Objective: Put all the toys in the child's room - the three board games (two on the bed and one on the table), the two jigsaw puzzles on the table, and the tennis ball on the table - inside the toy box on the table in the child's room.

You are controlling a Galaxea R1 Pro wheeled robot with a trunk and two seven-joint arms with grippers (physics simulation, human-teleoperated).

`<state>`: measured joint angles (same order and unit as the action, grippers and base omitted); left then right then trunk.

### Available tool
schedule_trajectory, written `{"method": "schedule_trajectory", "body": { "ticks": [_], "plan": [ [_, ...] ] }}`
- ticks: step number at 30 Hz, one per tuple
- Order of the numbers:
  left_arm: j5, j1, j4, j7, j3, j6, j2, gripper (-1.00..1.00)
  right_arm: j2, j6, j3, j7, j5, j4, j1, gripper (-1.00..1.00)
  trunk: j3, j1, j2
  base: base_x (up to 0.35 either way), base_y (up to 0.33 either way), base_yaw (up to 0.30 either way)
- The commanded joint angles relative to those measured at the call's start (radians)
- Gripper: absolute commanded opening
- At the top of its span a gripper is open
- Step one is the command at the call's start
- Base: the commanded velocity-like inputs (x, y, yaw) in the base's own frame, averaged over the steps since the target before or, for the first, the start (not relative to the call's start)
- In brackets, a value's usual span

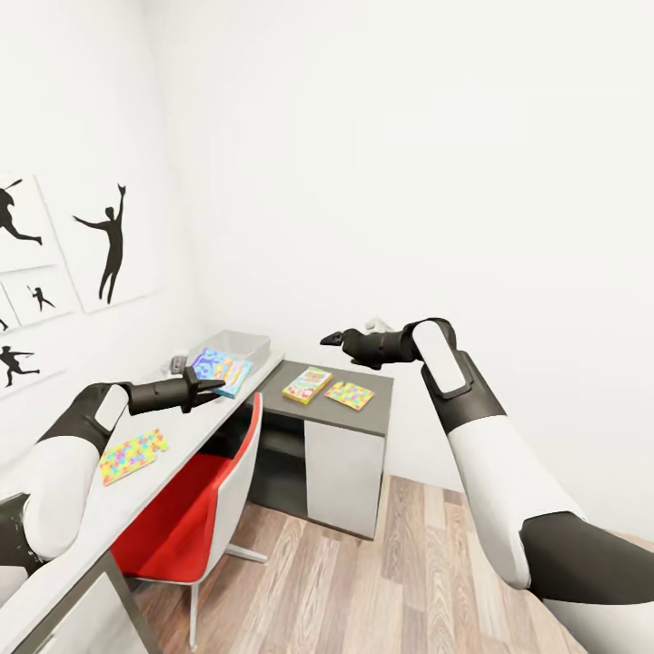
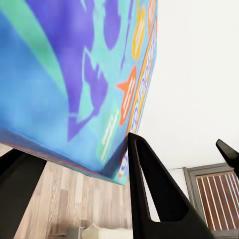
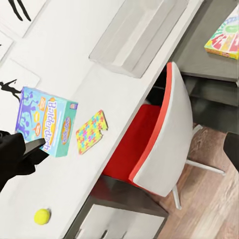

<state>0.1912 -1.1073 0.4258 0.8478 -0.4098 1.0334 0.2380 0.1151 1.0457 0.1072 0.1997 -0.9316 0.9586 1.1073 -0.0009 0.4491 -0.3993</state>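
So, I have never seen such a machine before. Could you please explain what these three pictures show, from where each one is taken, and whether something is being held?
This is a simulated robot with two arms, each ending in a pincer. The large picture comes from a camera on its head; the other two come from cameras near each pincer.

The left pincer is shut on a blue board game, held above the long pale table. The right pincer hangs in the air and carries nothing; I cannot tell whether it is open.

On the table lie a grey toy box, a jigsaw puzzle and a tennis ball. On the lower dark unit lie another board game and a second puzzle. A red and white chair stands at the table.
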Motion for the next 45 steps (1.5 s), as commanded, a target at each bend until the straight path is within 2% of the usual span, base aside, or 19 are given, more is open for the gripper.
{"method": "schedule_trajectory", "body": {
  "ticks": [1,15,25,36,45],
  "plan": [
    [-0.002,0.000,-0.001,0.003,-0.005,0.004,0.000,-1.00,0.000,0.001,0.000,0.010,-0.010,0.000,0.000,1.00,0.000,0.001,-0.001,0.324,0.000,0.000],
    [-0.002,-0.001,0.000,0.003,-0.004,0.004,-0.003,-1.00,0.001,0.001,-0.001,0.010,-0.010,-0.003,0.000,1.00,0.007,0.001,-0.001,0.316,0.019,0.169],
    [-0.001,-0.001,0.000,0.004,-0.002,0.004,-0.003,-1.00,0.002,0.001,0.000,0.010,-0.010,-0.003,0.000,1.00,0.008,0.001,-0.001,0.245,-0.025,0.017],
    [0.000,-0.001,0.001,0.005,-0.001,0.004,-0.005,-1.00,0.002,0.001,0.002,0.010,-0.010,0.000,0.000,1.00,0.011,0.001,-0.001,0.068,-0.018,0.174],
    [0.001,-0.001,0.001,0.007,-0.002,0.004,-0.005,-1.00,0.002,0.001,0.001,0.011,-0.010,0.000,0.000,1.00,0.015,0.001,-0.001,0.131,-0.229,0.273]
  ]
}}
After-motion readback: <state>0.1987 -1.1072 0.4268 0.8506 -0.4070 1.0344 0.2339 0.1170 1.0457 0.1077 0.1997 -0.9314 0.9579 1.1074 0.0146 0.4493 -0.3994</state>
